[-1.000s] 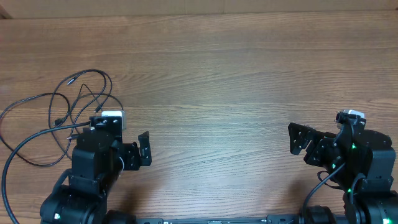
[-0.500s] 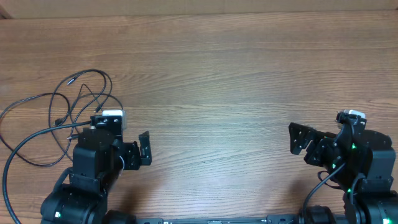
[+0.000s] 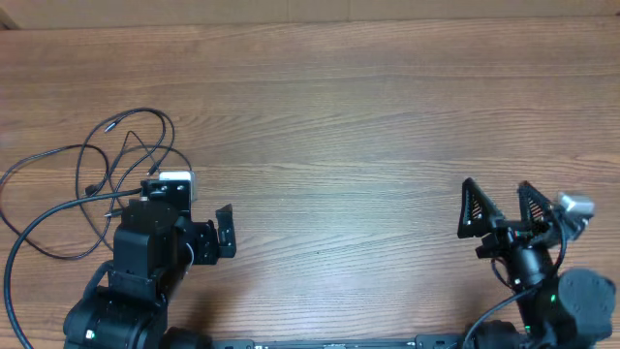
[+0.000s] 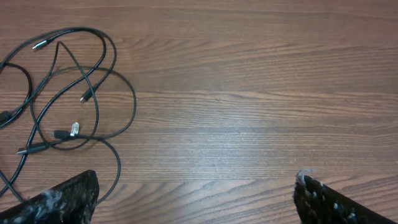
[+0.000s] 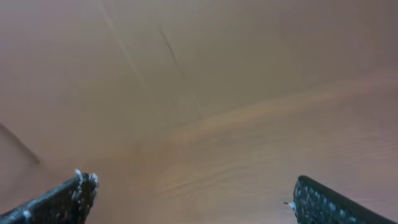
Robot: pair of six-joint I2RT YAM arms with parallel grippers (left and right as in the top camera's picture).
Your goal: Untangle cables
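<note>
Overhead view: the table (image 3: 339,116) carries a loose tangle of cables (image 3: 124,163) ahead of the left gripper (image 3: 225,233) and off to its left side, well apart from the right gripper (image 3: 501,208). Several thin black strands cross one another in wide loops. One long strand sweeps outward toward the left edge of the table, and others run up against the body of the left arm, which hides part of them. From above, the left gripper appears edge-on, so the gap between its fingers is hard to read. The right gripper shows two fingers spread in a clear V, released and holding nothing.

Left wrist view: the left gripper (image 4: 196,180) is seen from behind, its two fingers set wide apart at the bottom corners, empty, with bare table (image 4: 249,93) between them. The cables (image 4: 65,134) lie beyond the left-hand finger and to its left. Small plugs on the strand ends, one pale, are plain here, while the overhead view shows only faint tips. One strand curves down just beside that finger's tip; contact cannot be judged.

Right wrist view: the right gripper (image 5: 193,183) is likewise spread and empty. The table (image 5: 205,93) ahead is blurred, with only faint grain lines.
</note>
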